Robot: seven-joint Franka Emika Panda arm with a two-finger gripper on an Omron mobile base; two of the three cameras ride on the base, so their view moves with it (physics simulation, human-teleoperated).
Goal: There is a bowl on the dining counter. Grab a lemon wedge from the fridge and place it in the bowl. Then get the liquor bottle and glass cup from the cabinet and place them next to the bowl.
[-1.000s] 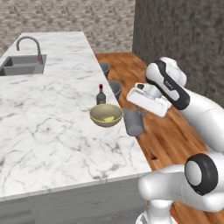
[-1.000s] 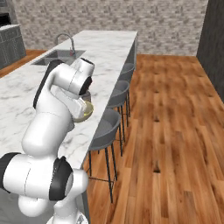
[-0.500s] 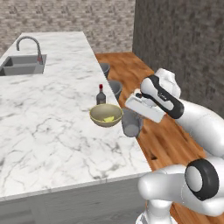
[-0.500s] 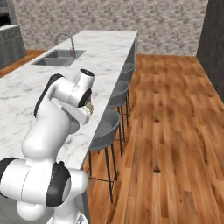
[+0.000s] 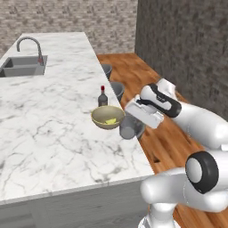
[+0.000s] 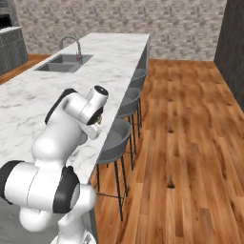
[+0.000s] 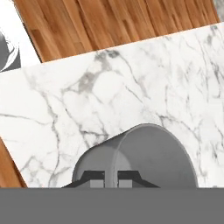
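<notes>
- One long marble tabletop runs through the simulated kitchen, bordered by a wood floor and a brick back wall.
- One white robot arm reaches from the floor side toward the tabletop edge, close to the bowl.
- One sink with one curved faucet sits about midway along the tabletop, well apart from the bowl.
- Three grey bar stools line the floor side of the tabletop in the right base view; the nearest stands just below the bowl's stretch of edge.
- One tan bowl rests on the tabletop near its edge, holding one pale yellow lemon wedge.
- One grey glass cup is held tilted just beside the bowl, on the bowl's floor side; whether it touches the tabletop cannot be told.
- One tool is clenched on the glass cup; in the hand view its two dark tips pinch the cup's rim over the marble.
- One dark liquor bottle with a red cap stands upright just behind the bowl, toward the sink.
</notes>
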